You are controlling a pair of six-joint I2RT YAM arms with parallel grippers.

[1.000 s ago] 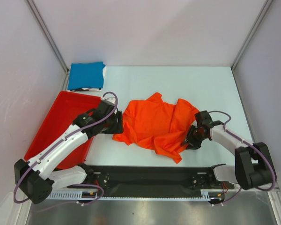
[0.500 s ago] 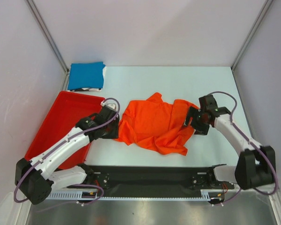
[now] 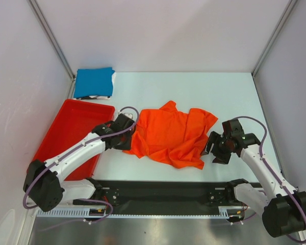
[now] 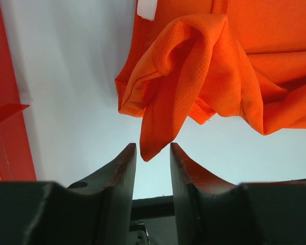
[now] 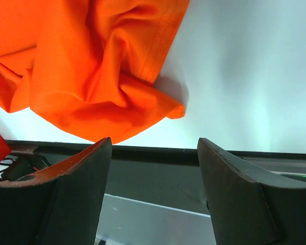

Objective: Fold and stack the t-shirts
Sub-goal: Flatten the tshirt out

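Observation:
The orange t-shirt (image 3: 168, 135) lies crumpled in the middle of the table. The blue t-shirt (image 3: 94, 82) sits folded at the back left. My left gripper (image 3: 128, 137) is at the orange shirt's left edge. In the left wrist view a hanging tip of the orange t-shirt (image 4: 194, 76) reaches down between the fingertips of the left gripper (image 4: 152, 148), whose jaws stand narrowly apart and do not pinch it. My right gripper (image 3: 213, 149) hovers just right of the shirt. The right wrist view shows the right gripper (image 5: 154, 142) wide open and empty, with the orange t-shirt (image 5: 92, 76) ahead of it.
A red tray (image 3: 66, 135) stands left of the shirt, close behind my left arm; its wall (image 4: 7, 127) shows in the left wrist view. A black rail (image 3: 163, 194) runs along the near edge. Enclosure walls border the table on three sides.
My right gripper let go of the shirt's right flap, rose and pulled away to the right. My left gripper moved down toward the shirt's edge and its jaws narrowed.

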